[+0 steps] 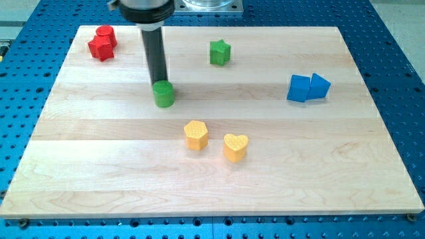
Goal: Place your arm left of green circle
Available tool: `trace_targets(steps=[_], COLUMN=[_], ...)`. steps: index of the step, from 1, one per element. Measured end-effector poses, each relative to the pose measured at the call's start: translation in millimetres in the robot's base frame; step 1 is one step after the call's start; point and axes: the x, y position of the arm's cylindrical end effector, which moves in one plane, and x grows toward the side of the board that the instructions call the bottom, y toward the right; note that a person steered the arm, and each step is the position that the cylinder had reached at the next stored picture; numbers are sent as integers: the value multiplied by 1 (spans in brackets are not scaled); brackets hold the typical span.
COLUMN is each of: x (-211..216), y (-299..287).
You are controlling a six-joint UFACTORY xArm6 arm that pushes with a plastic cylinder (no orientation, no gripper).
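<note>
The green circle block (164,94) stands on the wooden board (99,153), left of the middle and in the upper half. My dark rod comes down from the view's top, and my tip (158,81) ends right at the circle's top-left rim, touching it or nearly so. The tip is behind and slightly left of the circle, not clear of it.
A green star block (220,52) lies up and to the right. Two red blocks (102,42) sit at the top-left corner. Two blue blocks (308,87) sit at the right. A yellow hexagon (196,135) and a yellow heart (235,147) lie below the middle.
</note>
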Motion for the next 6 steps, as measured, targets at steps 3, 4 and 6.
trace_targets(steps=[3,4,6], x=[2,-8,-13], y=[-4,-38,-50])
